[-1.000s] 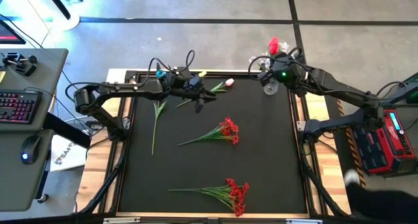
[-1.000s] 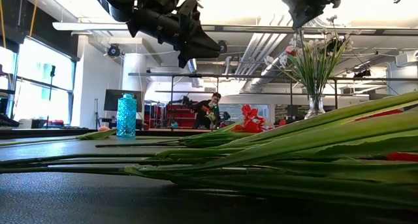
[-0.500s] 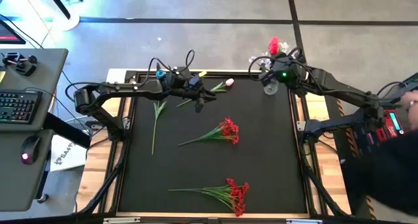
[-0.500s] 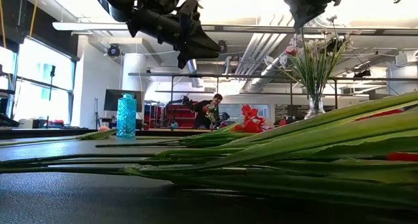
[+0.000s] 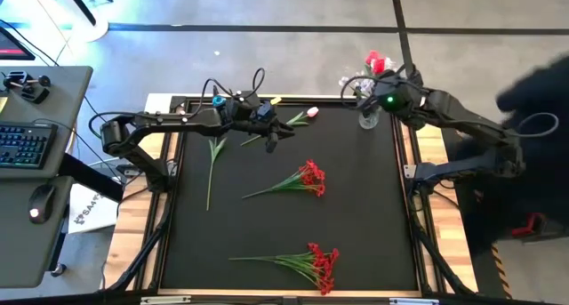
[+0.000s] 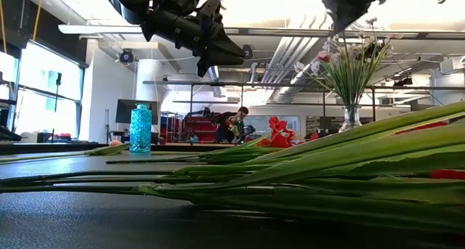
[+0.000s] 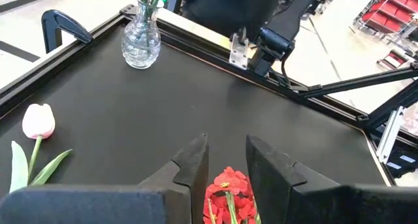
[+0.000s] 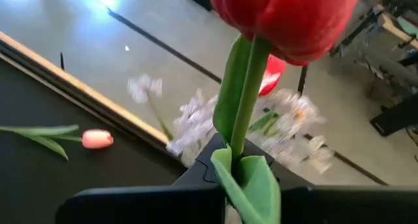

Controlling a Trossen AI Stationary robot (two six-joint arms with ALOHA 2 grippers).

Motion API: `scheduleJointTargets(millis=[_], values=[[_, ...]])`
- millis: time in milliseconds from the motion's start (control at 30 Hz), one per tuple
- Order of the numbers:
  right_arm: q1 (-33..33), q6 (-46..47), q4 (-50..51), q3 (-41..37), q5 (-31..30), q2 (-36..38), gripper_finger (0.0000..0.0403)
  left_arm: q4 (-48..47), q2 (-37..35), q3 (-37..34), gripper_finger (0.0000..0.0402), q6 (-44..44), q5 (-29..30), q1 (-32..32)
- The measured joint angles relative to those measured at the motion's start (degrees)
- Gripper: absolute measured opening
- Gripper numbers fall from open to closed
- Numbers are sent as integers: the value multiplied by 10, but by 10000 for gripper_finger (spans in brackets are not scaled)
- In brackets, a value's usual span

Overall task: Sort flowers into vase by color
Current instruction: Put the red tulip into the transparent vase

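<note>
My right gripper hovers over the clear vase at the table's far right corner, shut on a red-bloomed flower. The vase holds white sprays and green stems. My left gripper is open and empty, hanging above the far left of the mat. A pink-white tulip lies near the far edge. A leafy green stem and two red bunches lie flat on the mat. A blue vase stands at the far left. My right gripper holds the red flower by its green stem, just below the bloom and beside a leaf. The stem runs down between the dark fingers, which hide the pinch itself. The flower is lifted clear above the clear vase, bloom uppermost.
The black mat has a raised frame around it. A desk with keyboard and mouse stands left of the table. A person in dark clothes is close to the table's right side. Open mat lies between the flowers.
My right gripper has drifted slightly toward the table's right with the red flower still held. The person at the right has moved in closer along the table's side. My left arm has stayed where it was.
</note>
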State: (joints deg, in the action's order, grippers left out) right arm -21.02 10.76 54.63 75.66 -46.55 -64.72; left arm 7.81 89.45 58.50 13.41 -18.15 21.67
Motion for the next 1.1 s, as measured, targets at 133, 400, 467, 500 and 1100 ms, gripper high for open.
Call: scheduleJointTargets(millis=[133,400,467,500,1100], values=[[0,35,-16,-45,4,-1,0,0,0,0,90,0,3,0],[-16,74,-52,-129,24,-1,0,1,0,0,90,0,4,0],[-24,87,-59,-147,40,-1,0,0,0,0,90,0,4,0],[-28,91,-61,-155,46,-1,0,1,0,0,90,0,4,0],[-107,99,-77,-184,53,-1,0,0,0,0,90,0,4,0]])
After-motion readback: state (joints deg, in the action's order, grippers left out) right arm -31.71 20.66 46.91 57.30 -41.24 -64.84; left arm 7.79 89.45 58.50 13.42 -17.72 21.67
